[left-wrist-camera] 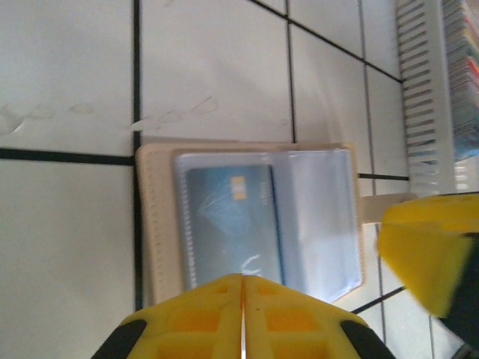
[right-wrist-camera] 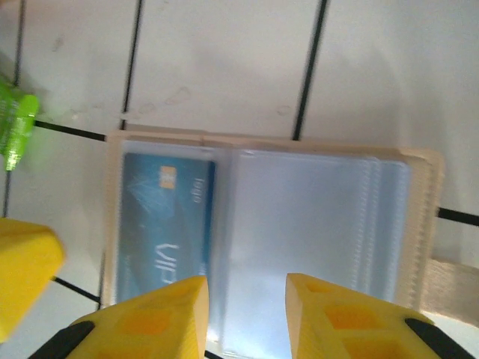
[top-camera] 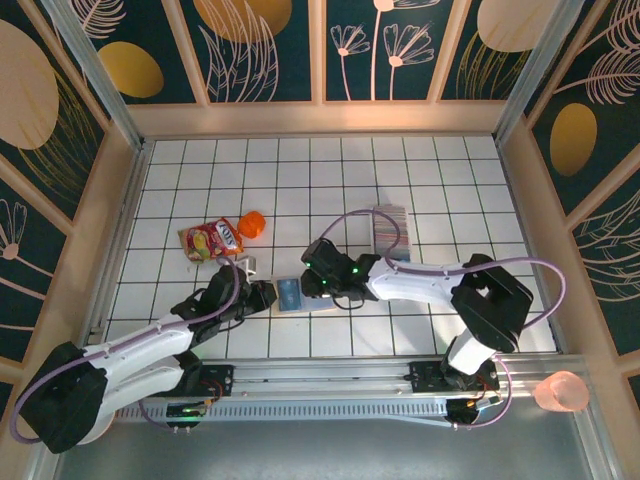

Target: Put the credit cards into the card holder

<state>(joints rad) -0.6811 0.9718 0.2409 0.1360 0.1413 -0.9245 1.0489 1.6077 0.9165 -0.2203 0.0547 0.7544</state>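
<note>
**A:** How did we find the two grippers?

**B:** We saw the left gripper (left-wrist-camera: 243,280) with its yellow fingers pressed flat together and nothing visible between them. Its tips sat over the near edge of the one small beige leather-like folding card holder (left-wrist-camera: 153,224). The right gripper (right-wrist-camera: 245,290) had its two yellow fingers (right-wrist-camera: 168,314) parted by a modest gap. It gripped nothing and hung over the holder's clear sleeves. We could not tell whether it touched them.

**A:** And the holder itself?

**B:** It lay open and flat on the white tiled table (top-camera: 200,170), between the two grippers. We counted one blue plastic credit card (right-wrist-camera: 165,217), marked VIP, tucked in the sleeve nearer the left gripper. The other clear sleeves (right-wrist-camera: 307,224) looked empty. One beige snap tab (right-wrist-camera: 449,280) stuck out on the side away from the left gripper.

**A:** Did we see any more cards?

**B:** Yes. One long white slotted tray (left-wrist-camera: 419,90) stood on the tiles beyond the right gripper, and it held a row of coloured cards (left-wrist-camera: 464,82). They were too blurred for us to count.

**A:** What else was on the table?

**B:** We counted one red-and-yellow snack packet (top-camera: 210,240) beyond the left gripper, with one round orange object (top-camera: 252,224) just beside it. One translucent pink cup (top-camera: 562,392) stood off the tiles at the near right corner.
</note>
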